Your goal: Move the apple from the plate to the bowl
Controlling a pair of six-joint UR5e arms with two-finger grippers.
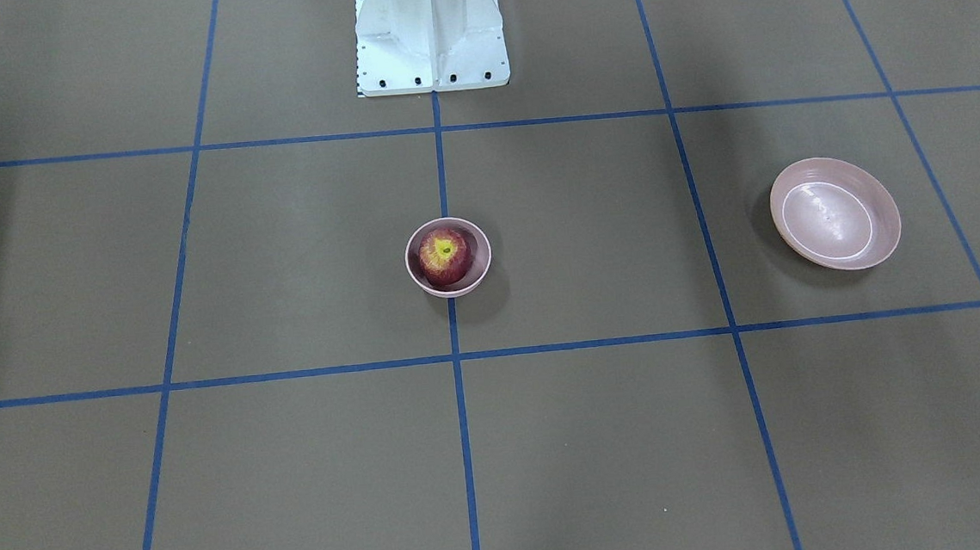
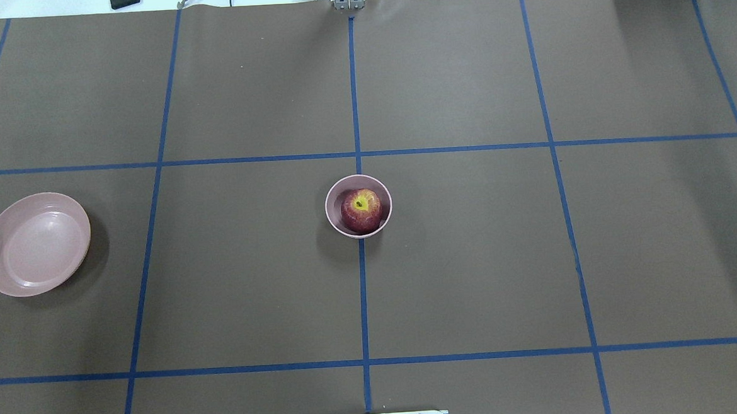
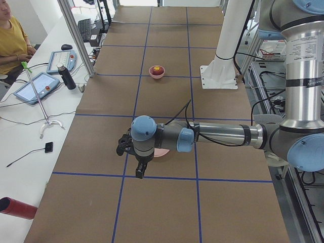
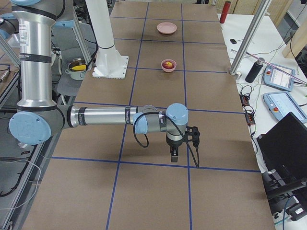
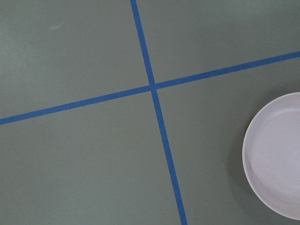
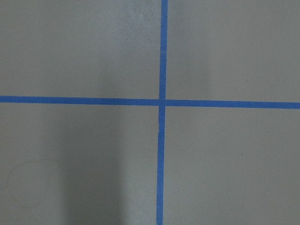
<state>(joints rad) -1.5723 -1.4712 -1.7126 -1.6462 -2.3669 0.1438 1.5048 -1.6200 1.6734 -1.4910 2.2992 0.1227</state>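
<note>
The dark-red apple (image 1: 444, 255) with its yellow stem patch sits inside the small deep pink bowl (image 1: 483, 269) at the table's middle; both also show in the overhead view, apple (image 2: 361, 210) and bowl (image 2: 336, 191). The wide shallow pink plate (image 2: 35, 243) lies empty on the robot's left side, and its edge shows in the left wrist view (image 5: 276, 159). My left gripper (image 3: 140, 171) hangs near the plate, pointing down. My right gripper (image 4: 173, 154) hangs over bare table, far from the bowl. Both show in the side views, but I cannot tell whether they are open or shut.
The white robot base (image 1: 430, 33) stands at the table's robot-side edge. An operator (image 3: 10, 35), tablets and a dark bottle (image 3: 66, 77) line the bench across the table. Blue tape lines grid the brown table.
</note>
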